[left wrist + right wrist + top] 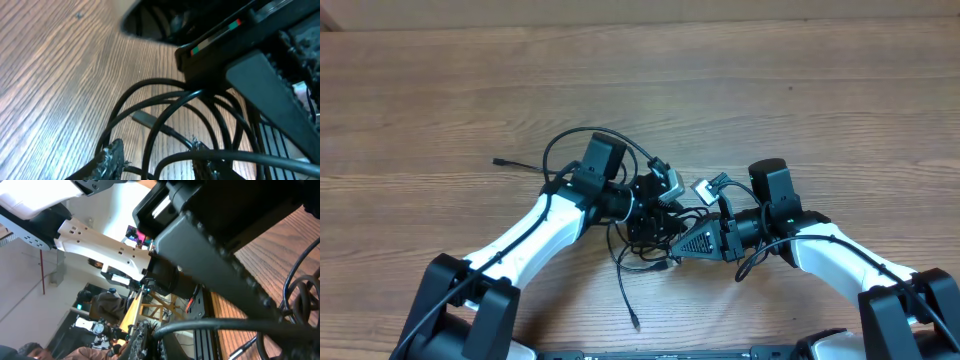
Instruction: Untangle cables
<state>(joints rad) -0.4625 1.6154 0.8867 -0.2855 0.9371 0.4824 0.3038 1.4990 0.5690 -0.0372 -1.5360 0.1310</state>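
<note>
Overhead: cables (pixel 645 240) are soft, light and floppy; grab the loose near end. Left gripper (pixel 155 160) fingers apart, right gripper (pixel 670 248) closed

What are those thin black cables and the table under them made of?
The cables look rubber- or plastic-jacketed: smooth, black, faintly glossy, bending in loose loops. One plug tip looks metal, silvery and flat. The table looks like wood or wood-look laminate: brown grain lines with a soft sheen.
</note>
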